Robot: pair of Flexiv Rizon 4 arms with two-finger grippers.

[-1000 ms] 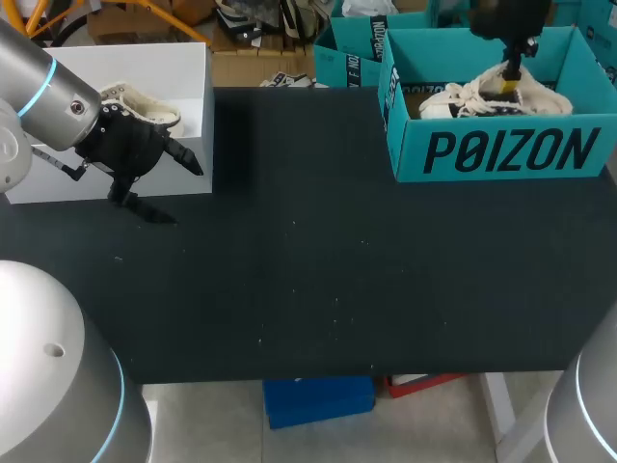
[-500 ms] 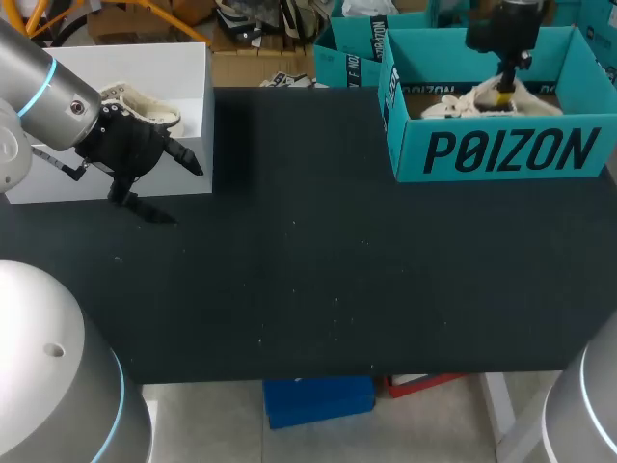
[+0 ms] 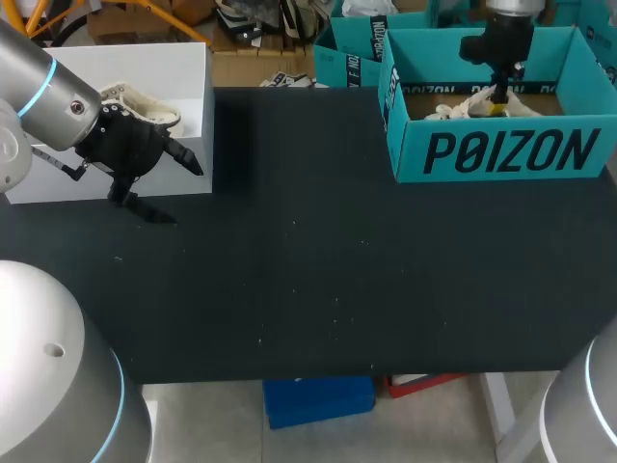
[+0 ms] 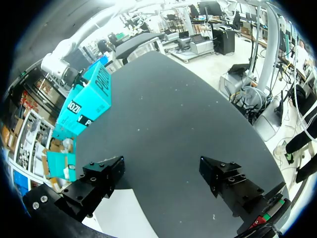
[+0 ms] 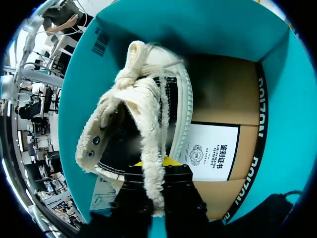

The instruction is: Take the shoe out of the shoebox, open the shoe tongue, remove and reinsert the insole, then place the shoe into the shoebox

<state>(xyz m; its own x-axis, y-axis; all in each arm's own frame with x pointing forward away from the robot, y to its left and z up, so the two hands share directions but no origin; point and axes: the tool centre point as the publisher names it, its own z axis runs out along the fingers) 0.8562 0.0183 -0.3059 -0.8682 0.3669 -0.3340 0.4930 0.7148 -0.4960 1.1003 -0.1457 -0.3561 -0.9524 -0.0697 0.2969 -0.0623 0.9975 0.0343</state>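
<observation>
Your right gripper (image 5: 154, 168) is clamped on the frayed cream edge of the shoe (image 5: 143, 114), which sits low inside the teal shoebox (image 5: 84, 84). The box walls close in around the shoe, and a printed card (image 5: 213, 151) lies on the box floor beside it. That arm drops straight down into the box. Your left gripper (image 3: 166, 186) hangs tilted over the black table (image 3: 318, 270) with its fingers spread and nothing between them, just in front of a white box (image 3: 193, 77) holding a second shoe (image 3: 145, 106).
</observation>
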